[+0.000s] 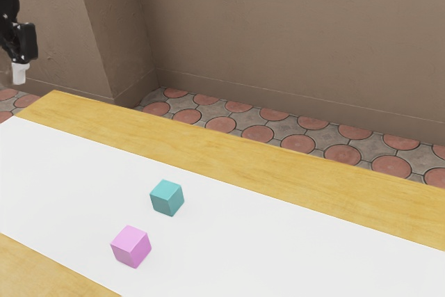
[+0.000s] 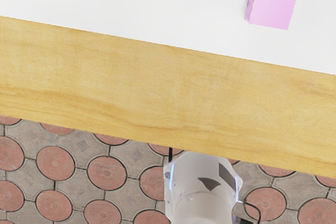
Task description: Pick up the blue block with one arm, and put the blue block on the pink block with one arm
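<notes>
A teal-blue block (image 1: 167, 196) rests on the white mat (image 1: 292, 241) near the middle of the table. Just in front of it, slightly toward the exterior view's left, sits a pink block (image 1: 131, 246), a short gap apart from the blue one. The wrist view also catches the pink block (image 2: 271, 3) on the mat. My gripper (image 1: 19, 73) hangs high at the exterior view's upper left, far above and away from both blocks, holding nothing.
A wooden table (image 1: 278, 165) carries the mat, with bare wood strips along both long edges (image 2: 157, 93). Tiled floor (image 1: 306, 133) and brown walls lie behind. The arm's white base (image 2: 202, 187) stands on the floor beside the table.
</notes>
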Motion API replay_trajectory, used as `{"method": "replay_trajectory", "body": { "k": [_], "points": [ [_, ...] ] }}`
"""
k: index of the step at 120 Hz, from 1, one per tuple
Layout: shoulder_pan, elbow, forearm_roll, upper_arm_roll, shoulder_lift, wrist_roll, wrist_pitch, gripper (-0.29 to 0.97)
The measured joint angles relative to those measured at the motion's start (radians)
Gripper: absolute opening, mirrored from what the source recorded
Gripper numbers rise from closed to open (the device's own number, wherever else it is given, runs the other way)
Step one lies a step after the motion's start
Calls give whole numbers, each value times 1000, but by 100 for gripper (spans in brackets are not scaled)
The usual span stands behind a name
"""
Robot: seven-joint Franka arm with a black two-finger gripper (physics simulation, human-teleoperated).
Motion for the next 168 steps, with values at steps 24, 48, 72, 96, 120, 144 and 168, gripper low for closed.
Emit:
{"method": "replay_trajectory", "body": {
  "k": [24, 48, 72, 96, 120, 144, 168],
  "points": [
    [-80, -44, 0, -10, 44, -63, 345, 66],
    [-73, -527, 0, -18, -129, -107, 667, 66],
    [-44, -779, 43, 77, -145, -115, 1007, 66],
    [-66, -748, 18, 87, 1, -108, 1179, 66],
    [-93, -691, -49, 93, 178, -85, 1291, 66],
    [-143, -702, -66, 93, 221, 5, 1383, 65],
    [-162, -708, -95, 91, 300, 69, 1467, 65]
  ]
}}
